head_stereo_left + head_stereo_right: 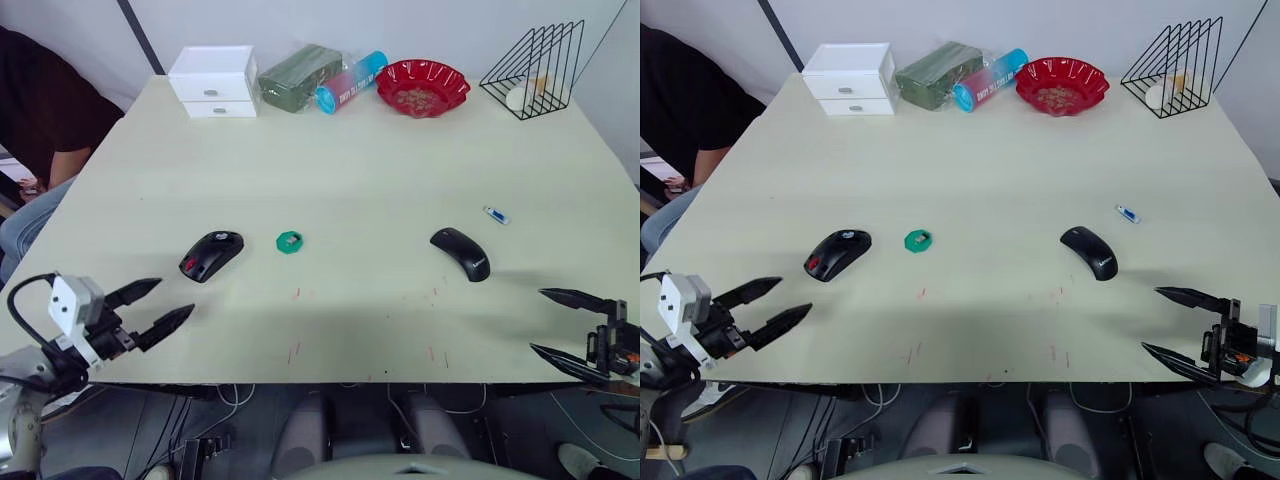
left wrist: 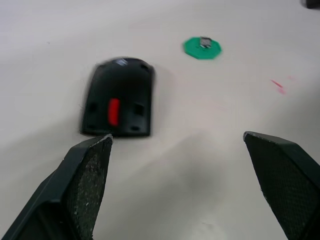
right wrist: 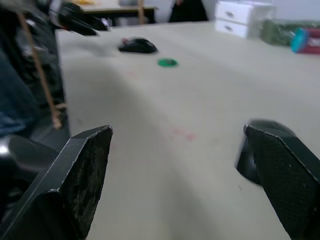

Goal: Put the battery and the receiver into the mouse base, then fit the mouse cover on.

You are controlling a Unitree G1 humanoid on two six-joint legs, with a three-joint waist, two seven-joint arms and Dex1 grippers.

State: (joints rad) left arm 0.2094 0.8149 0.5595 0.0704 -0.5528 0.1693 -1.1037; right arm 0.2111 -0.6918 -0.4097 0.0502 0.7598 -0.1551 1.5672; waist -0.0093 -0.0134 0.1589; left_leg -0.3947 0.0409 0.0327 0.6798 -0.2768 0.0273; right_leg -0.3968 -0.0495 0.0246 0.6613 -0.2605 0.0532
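Observation:
The mouse base (image 1: 211, 255), black with a red scroll wheel, lies on the table's left side, just ahead of my open left gripper (image 1: 175, 297), which hovers at the front left edge. To its right sits a small green dish (image 1: 289, 241) with the tiny grey receiver (image 2: 204, 42) in it. On the right lies the glossy black mouse cover (image 1: 460, 253). Beyond it is the white, blue-ended battery (image 1: 495, 215). My right gripper (image 1: 537, 320) stands open at the front right edge, short of the cover, holding nothing.
Along the back edge stand a white drawer box (image 1: 212, 80), a green packet (image 1: 300, 75), a blue and pink can (image 1: 351, 82), a red bowl (image 1: 422, 87) and a black wire rack (image 1: 535, 68). A person (image 1: 40, 120) sits at the table's left.

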